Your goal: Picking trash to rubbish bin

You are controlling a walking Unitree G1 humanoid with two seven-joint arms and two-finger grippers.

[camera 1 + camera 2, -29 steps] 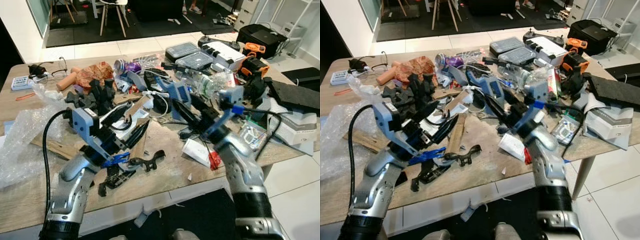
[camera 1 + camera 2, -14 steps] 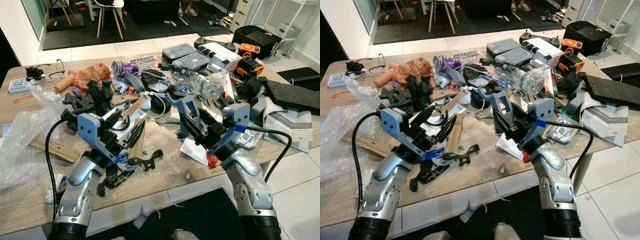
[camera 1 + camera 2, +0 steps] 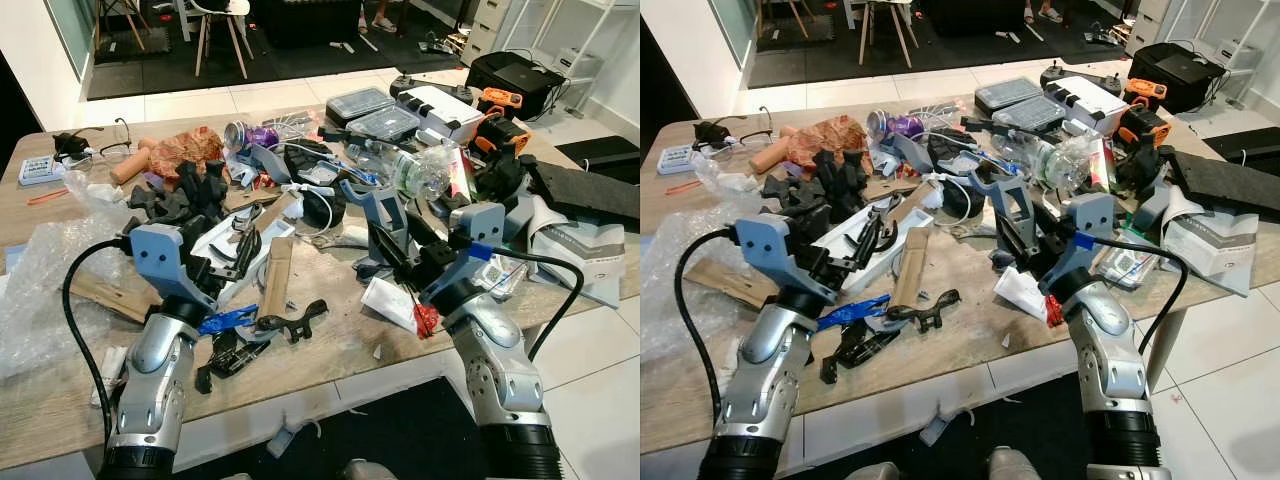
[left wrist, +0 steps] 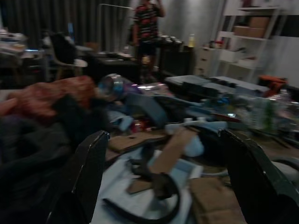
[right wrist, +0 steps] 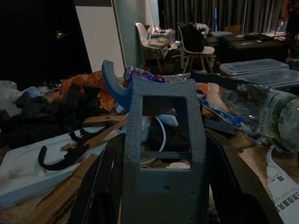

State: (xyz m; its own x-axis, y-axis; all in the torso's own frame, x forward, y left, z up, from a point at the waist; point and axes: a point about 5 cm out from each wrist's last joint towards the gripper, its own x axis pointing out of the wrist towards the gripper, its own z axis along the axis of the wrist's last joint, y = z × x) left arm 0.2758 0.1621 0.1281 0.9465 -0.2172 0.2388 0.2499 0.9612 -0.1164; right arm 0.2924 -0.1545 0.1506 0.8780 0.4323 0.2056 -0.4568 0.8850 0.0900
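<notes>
The wooden table is strewn with trash. My right gripper is shut on a grey-blue plastic bracket and holds it upright just above the table's middle. In the right wrist view the bracket sits between the two black fingers. My left gripper hangs open over a white foam tray that holds black curved strips. Nothing lies between its fingers.
A clear plastic bottle, a crushed purple can and plastic boxes lie further back. Bubble wrap covers the left side. A cardboard strip, black plastic parts and white paper lie near the front edge. A person stands beyond the table.
My right gripper has drawn back toward me with the bracket, which now stands upright. My left arm has pulled back and to the left. The camera has shifted a little.
</notes>
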